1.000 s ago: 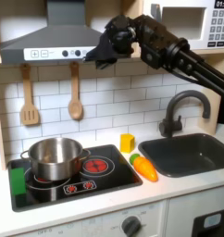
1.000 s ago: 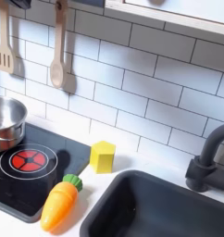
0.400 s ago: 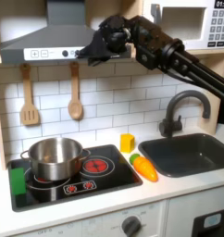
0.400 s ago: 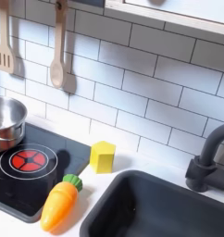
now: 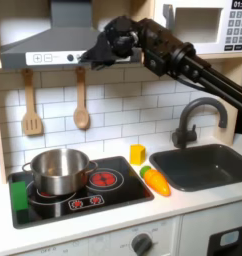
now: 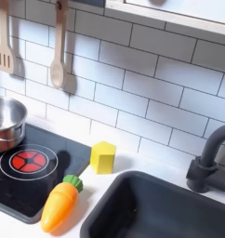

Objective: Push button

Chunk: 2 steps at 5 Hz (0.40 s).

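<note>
First exterior view: we see the gripper [image 5: 96, 56] raised to the lower front edge of the range hood [image 5: 53, 42], reaching in from the first exterior view's right along the arm [image 5: 193, 62]. The button panel [image 5: 56, 58] sits on the hood's front strip, just beside the fingertips and toward the first exterior view's left; its markings run in a short horizontal row, so we judge the coming push to be a small leftward and inward press. We cannot tell whether the fingers are apart or together, since they appear as one dark mass. Counted in both exterior views: one pot [image 5: 59, 168], one carrot [image 6: 59, 204], one yellow block [image 6: 103, 157], one faucet [image 5: 196, 118], one sink [image 6: 170, 206], two hanging utensils, namely a slotted spatula [image 5: 31, 103] and a wooden spoon [image 6: 57, 56]. Individual buttons are small but can be told apart.
</note>
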Tool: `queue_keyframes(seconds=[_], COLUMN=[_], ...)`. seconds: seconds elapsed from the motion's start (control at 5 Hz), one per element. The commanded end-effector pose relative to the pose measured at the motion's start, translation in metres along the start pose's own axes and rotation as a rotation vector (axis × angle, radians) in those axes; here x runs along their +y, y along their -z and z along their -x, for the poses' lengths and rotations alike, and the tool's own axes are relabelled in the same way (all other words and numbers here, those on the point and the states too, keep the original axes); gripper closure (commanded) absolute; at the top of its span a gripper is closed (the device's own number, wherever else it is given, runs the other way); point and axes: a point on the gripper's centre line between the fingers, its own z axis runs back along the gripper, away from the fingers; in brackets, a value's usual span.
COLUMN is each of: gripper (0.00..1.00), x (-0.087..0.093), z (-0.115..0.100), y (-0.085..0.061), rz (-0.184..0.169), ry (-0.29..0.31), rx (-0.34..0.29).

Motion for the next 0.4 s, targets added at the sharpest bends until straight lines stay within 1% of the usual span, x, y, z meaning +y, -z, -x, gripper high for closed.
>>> queue_keyframes(seconds=[0.0, 0.2], gripper=[1.00, 1.00], x=[0.0052, 0.0077], z=[-0.0031, -0.0077], y=[0.0100, 0.0114], rz=[-0.027, -0.037], ry=[0.003, 0.003], rx=[-0.014, -0.030])
